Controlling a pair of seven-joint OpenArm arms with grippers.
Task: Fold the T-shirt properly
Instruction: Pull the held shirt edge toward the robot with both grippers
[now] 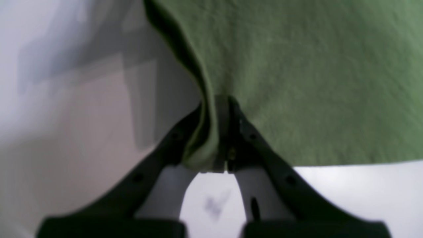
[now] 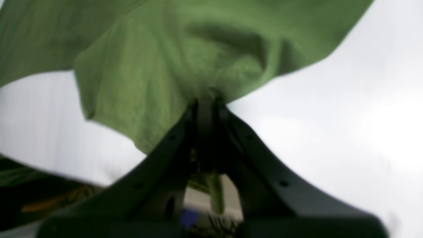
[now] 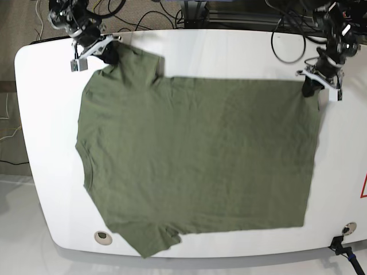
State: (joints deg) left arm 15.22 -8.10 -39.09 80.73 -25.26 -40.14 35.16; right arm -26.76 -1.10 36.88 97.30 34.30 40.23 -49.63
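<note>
Matt, finely textured olive cloth of the T-shirt (image 3: 195, 154) against smooth, faintly glossy white tabletop (image 3: 46, 189); matt black plastic-looking gripper fingers (image 1: 261, 145).

The T-shirt (image 3: 195, 160) lies spread flat across most of the desk (image 3: 40, 80), its neck toward the base view's left and its hem toward the right. The right claw (image 3: 112, 54) sits at the far left corner on a sleeve, the left claw (image 3: 311, 86) at the far right corner on the hem. Cables (image 3: 287, 34) lie behind the T-shirt along the far edge.
</note>
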